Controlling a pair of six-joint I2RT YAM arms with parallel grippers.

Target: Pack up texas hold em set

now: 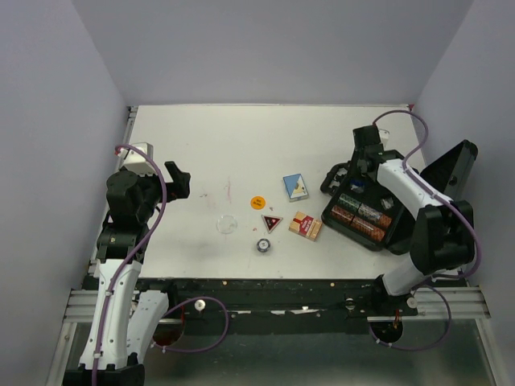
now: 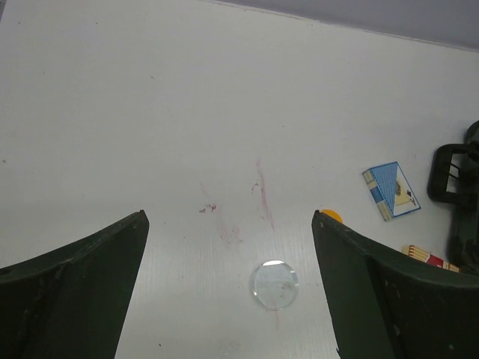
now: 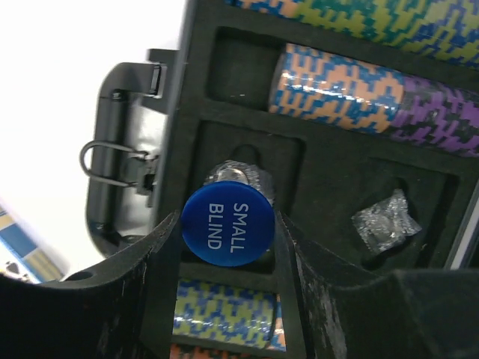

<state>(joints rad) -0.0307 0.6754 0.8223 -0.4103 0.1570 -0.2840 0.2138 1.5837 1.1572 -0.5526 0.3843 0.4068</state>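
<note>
Tabletop is being cleared, barely begun: SMALL BLIND button is being clasped over the case by the right gripper, blue card box and red card box being left out, left gripper being held agape.

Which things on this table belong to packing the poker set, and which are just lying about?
Part of the job: black hinged chip case; blue card box; red card box; orange round marker; red-black triangular marker; clear plastic disc; small dark round piece; blue round SMALL BLIND marker in the right gripper.
Just lying about: only reddish smears on the white table.
</note>
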